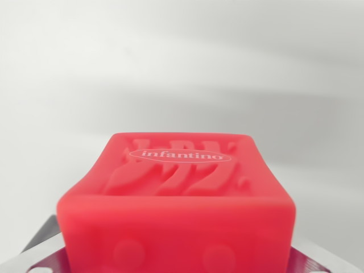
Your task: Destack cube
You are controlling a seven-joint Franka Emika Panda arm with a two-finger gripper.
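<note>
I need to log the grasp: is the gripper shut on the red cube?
Shut on it: the red cube sits between the metal fingers, filling the gripper.

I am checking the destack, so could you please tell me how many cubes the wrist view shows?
1. A red Infantino cube fills the lower centre, between the metal gripper fingers at the bottom corners. Any other cubes may be hidden beneath or behind it.
</note>
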